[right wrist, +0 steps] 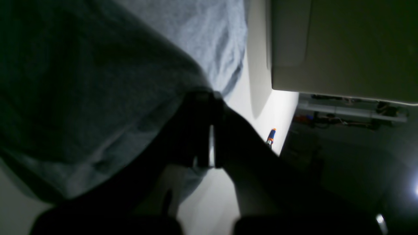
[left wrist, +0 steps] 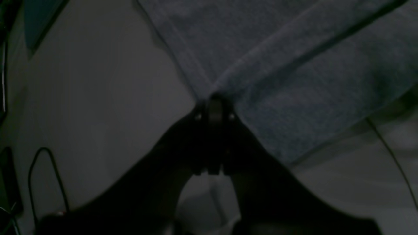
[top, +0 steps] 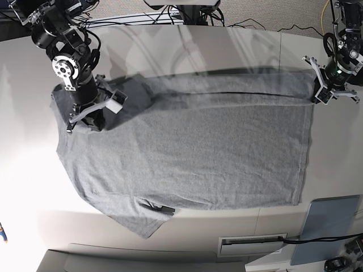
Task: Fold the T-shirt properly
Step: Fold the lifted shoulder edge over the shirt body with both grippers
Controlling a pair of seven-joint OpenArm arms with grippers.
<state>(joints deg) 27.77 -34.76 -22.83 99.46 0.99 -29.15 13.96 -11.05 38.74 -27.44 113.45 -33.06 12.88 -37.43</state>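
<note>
Both grippers [top: 315, 97] [top: 93, 120] pinching T-shirt [top: 193, 153] corners

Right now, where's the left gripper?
In the base view the left gripper is at upper right, pinching the T-shirt at its far corner.

The T-shirt [top: 193, 153] is heather grey, the table [top: 22, 187] white, the arms [top: 71, 68] black, the panel [top: 329, 229] blue-grey.

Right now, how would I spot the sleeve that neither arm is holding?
Start at the grey T-shirt spread across the white table. Follow its edge nearest the camera to the sleeve jutting out there. It alone lies flat, far from both arms.
</note>
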